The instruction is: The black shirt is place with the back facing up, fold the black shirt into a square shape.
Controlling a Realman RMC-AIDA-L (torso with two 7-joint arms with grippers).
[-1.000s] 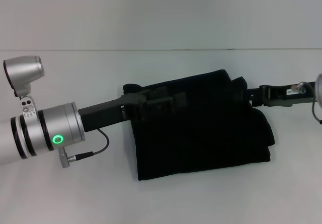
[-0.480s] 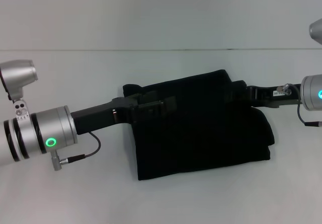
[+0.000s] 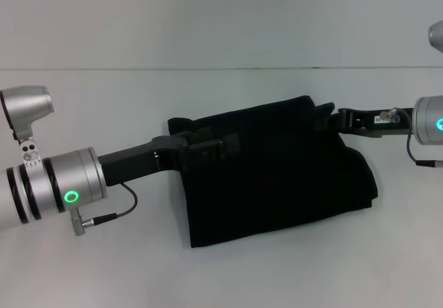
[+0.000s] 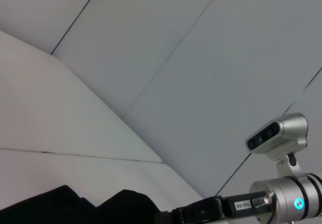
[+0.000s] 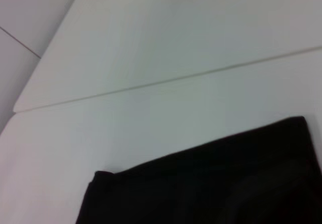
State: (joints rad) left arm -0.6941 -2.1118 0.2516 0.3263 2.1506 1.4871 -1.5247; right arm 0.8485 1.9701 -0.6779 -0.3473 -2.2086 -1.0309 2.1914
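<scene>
The black shirt (image 3: pixel 277 176) lies folded into a rough rectangle in the middle of the white table (image 3: pixel 291 273), back side up with no lettering showing. My left gripper (image 3: pixel 232 145) reaches in from the left and hovers low over the shirt's upper left part, black against black cloth. My right gripper (image 3: pixel 331 122) comes in from the right and sits at the shirt's upper right corner. The right wrist view shows the shirt (image 5: pixel 211 183) from its far edge. In the left wrist view the shirt's edge (image 4: pixel 75 206) and the right gripper (image 4: pixel 201 214) appear.
Bare white table (image 3: pixel 90 266) surrounds the shirt on all sides. The table's far edge (image 3: pixel 208 68) meets a pale wall. A cable (image 3: pixel 118 207) loops under the left wrist. The right arm's wrist camera (image 4: pixel 276 133) shows in the left wrist view.
The left arm has drawn back slightly to the left. The right arm has moved in to the left and risen a little. The shirt's right edge has shifted slightly.
</scene>
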